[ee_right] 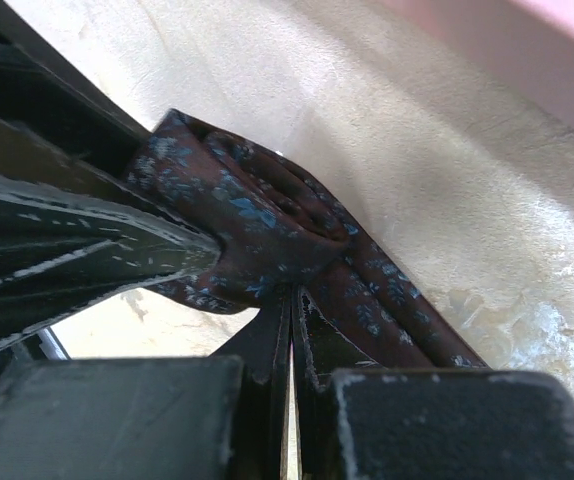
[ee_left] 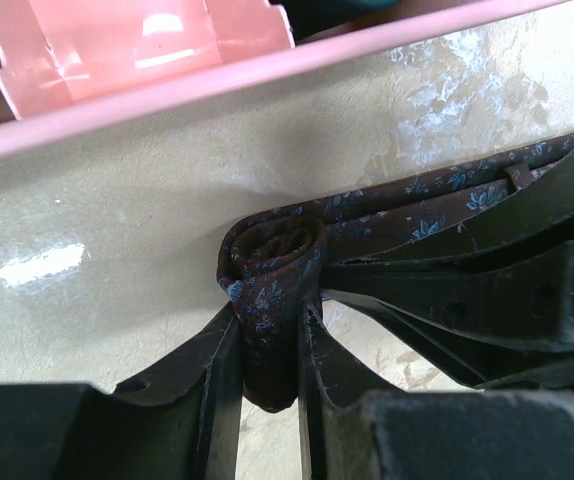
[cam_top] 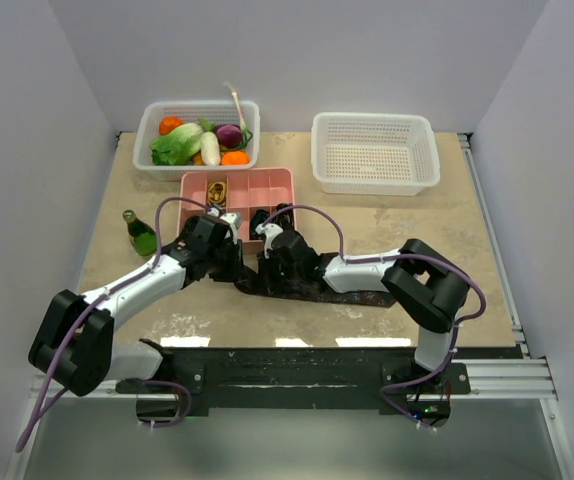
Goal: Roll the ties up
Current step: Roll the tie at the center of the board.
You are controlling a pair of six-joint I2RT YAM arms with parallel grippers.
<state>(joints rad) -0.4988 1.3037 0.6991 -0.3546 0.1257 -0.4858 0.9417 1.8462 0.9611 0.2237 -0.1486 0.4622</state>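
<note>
Both arms meet mid-frame in the top view, just below the pink tray [cam_top: 237, 176] on the table [cam_top: 417, 230]. L wrist cam: the left gripper [ee_left: 270, 335] is clamped on the tie [ee_left: 272, 250]. The rolled end, a tight coil of maroon fabric w/ small blue flowers, sits squeezed between the two fingers and stands on edge, spiral facing the lens. The coil rests on the tabletop near the tray's front wall but not touching it.

The unrolled part of the tie runs off to the right of that frame, lying flat. In the top view it shows as a dark strip under the right forearm, stretching toward lower right.

R wrist cam: the right gripper [ee_right: 292, 325] has its fingers pressed together, only a hairline between them, tips right up against the underside of the coil. Can't tell if any fabric layer is nipped in there. The flat tail passes just right of those tips.

Rest of the table – veg basket [cam_top: 157, 110] upper left, white basket [cam_top: 375, 182] upper right, green bottle [cam_top: 139, 234] left of the tray, all well apart from the tie.
</note>
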